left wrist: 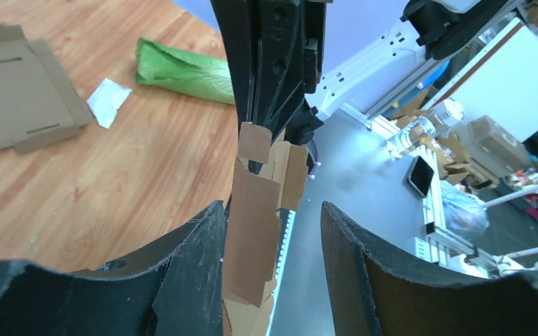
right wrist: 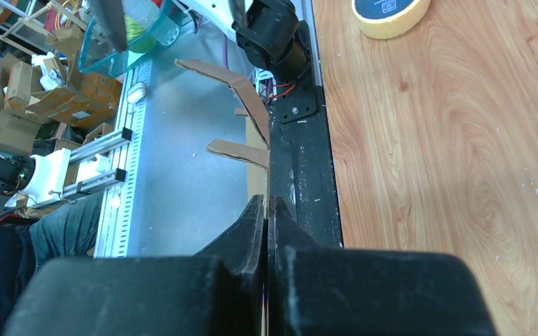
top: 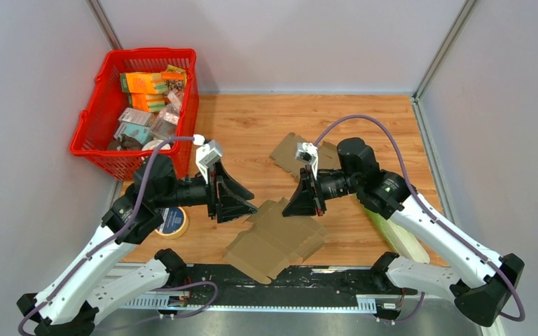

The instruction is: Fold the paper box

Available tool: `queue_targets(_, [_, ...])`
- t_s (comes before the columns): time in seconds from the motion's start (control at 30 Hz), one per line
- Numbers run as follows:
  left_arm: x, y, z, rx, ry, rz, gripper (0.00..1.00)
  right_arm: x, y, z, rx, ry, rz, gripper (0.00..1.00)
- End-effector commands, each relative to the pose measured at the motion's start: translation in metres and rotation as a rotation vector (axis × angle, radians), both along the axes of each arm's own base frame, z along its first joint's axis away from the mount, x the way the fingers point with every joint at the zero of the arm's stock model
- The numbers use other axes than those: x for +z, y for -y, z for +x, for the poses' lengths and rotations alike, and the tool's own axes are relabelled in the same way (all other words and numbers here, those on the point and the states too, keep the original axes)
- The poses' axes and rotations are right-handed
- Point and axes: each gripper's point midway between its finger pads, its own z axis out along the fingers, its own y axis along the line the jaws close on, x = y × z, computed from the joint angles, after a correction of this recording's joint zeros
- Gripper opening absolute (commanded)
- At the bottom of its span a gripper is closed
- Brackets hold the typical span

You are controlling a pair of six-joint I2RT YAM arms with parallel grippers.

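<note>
The paper box (top: 273, 241) is a brown cardboard blank, held up in the air over the table's front edge between the two arms. My right gripper (top: 302, 204) is shut on the top edge of the blank; in the right wrist view the gripper (right wrist: 266, 203) pinches the cardboard edge-on, and flaps (right wrist: 242, 87) curl away beyond the tips. My left gripper (top: 244, 204) faces it from the left. In the left wrist view the jaws of that gripper (left wrist: 270, 210) stand apart around a raised flap (left wrist: 252, 224). The flap rests against the left finger (left wrist: 196, 245), clear of the other.
A red basket (top: 112, 126) full of small packages stands at the back left. A tape roll (top: 173, 222) lies by the left arm. A second flat cardboard blank (top: 291, 148) lies behind the grippers. A green bag (top: 399, 238) sits under the right arm, near a white scrap (left wrist: 108, 101).
</note>
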Motion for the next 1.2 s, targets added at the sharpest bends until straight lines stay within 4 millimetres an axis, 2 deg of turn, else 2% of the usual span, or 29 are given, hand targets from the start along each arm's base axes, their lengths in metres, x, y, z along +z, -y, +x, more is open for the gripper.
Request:
queue_targets(0.0, [-0.001,-0.001,0.007,0.033,0.054,0.02,0.63,0.011,-0.001,0.002,0.009,0.049,0.008,0.0])
queue_targets(0.07, [-0.014,-0.001,0.01,0.051,0.072,0.095,0.64,0.012,-0.001,0.0,0.021,0.044,0.012,0.0])
queue_targets(0.1, [-0.01,0.001,0.004,0.031,0.094,0.109,0.65,0.012,-0.001,0.0,0.024,0.042,0.012,0.0])
queue_targets(0.17, [-0.022,0.001,0.01,0.061,0.109,0.19,0.65,0.013,-0.001,0.0,0.022,0.044,0.01,0.0])
queue_targets(0.2, [-0.018,0.002,0.01,0.061,0.124,0.198,0.65,0.014,-0.001,0.001,0.018,0.044,0.009,0.0])
queue_targets(0.27, [-0.026,0.002,0.014,0.081,0.132,0.259,0.65,0.013,-0.001,0.002,0.015,0.044,0.002,0.0])
queue_targets(0.43, [-0.029,-0.002,0.021,0.134,0.148,0.308,0.57,0.012,0.0,0.004,-0.004,0.047,-0.01,0.0])
queue_targets(0.63, [-0.038,0.001,0.021,0.131,0.135,0.331,0.37,0.011,-0.001,0.007,-0.018,0.048,-0.018,0.0])
queue_targets(0.7, [-0.04,-0.002,0.024,0.152,0.137,0.342,0.16,0.01,-0.001,0.009,-0.025,0.054,-0.022,0.0])
queue_targets(0.73, [-0.04,-0.003,0.025,0.159,0.141,0.343,0.11,0.008,-0.001,0.01,-0.034,0.051,-0.032,0.0])
queue_targets(0.77, [-0.039,-0.005,0.024,0.164,0.147,0.338,0.05,0.008,0.0,0.011,-0.04,0.054,-0.035,0.03])
queue_targets(0.8, [-0.04,-0.006,0.024,0.169,0.15,0.337,0.04,0.006,0.0,0.012,-0.048,0.057,-0.04,0.12])
queue_targets(0.83, [-0.041,-0.007,0.025,0.178,0.148,0.334,0.03,0.003,0.001,0.019,-0.088,0.068,-0.059,0.23])
queue_targets(0.87, [-0.039,-0.008,0.024,0.183,0.152,0.322,0.02,-0.001,0.002,0.024,-0.118,0.069,-0.074,0.44])
queue_targets(0.9, [-0.042,-0.007,0.025,0.185,0.151,0.315,0.01,-0.004,0.003,0.029,-0.155,0.06,-0.092,0.52])
queue_targets(0.97, [-0.049,-0.008,0.026,0.204,0.139,0.309,0.0,-0.013,0.008,0.053,-0.314,0.055,-0.157,0.72])
queue_targets(1.03, [-0.05,-0.007,0.032,0.243,0.142,0.277,0.0,-0.02,0.019,0.073,-0.483,0.012,-0.225,0.83])
queue_targets(1.07, [-0.06,-0.007,0.032,0.244,0.14,0.274,0.0,-0.021,0.023,0.079,-0.54,0.001,-0.245,0.92])
queue_targets(1.1, [-0.057,-0.006,0.037,0.267,0.157,0.244,0.0,-0.021,0.03,0.086,-0.645,-0.069,-0.266,0.97])
queue_targets(1.13, [-0.06,-0.006,0.038,0.277,0.16,0.237,0.0,-0.024,0.049,0.102,-0.81,-0.085,-0.333,1.0])
queue_targets(1.17, [-0.068,-0.008,0.039,0.287,0.162,0.239,0.0,-0.025,0.057,0.106,-0.896,-0.137,-0.355,1.0])
